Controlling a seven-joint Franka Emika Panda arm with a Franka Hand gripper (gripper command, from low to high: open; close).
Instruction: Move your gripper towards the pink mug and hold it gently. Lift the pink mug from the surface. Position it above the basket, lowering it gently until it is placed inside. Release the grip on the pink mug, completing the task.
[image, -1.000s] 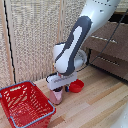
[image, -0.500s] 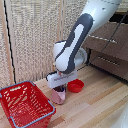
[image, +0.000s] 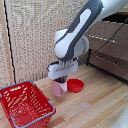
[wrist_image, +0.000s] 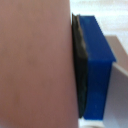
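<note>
With its blue-tipped fingers (wrist_image: 95, 70) pinching the small pale pink mug (image: 59, 88), the white gripper (image: 61, 78) seems ready to move toward the red lattice basket (image: 19, 92).

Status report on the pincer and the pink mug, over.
Pincer down over pink mug, pad against its wall. Mug held above floor beside red bowl. Basket open, path looks clear.

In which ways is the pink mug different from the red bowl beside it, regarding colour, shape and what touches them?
Colour: the pink mug is pale pink, while the red bowl is a strong red.
Shape: the mug is taller than wide; the bowl is low and wide.
Contact: the gripper sits directly over the mug, and the wrist view shows a blue finger pad against a pink surface; nothing touches the bowl.
Shared: both are near each other.
</note>
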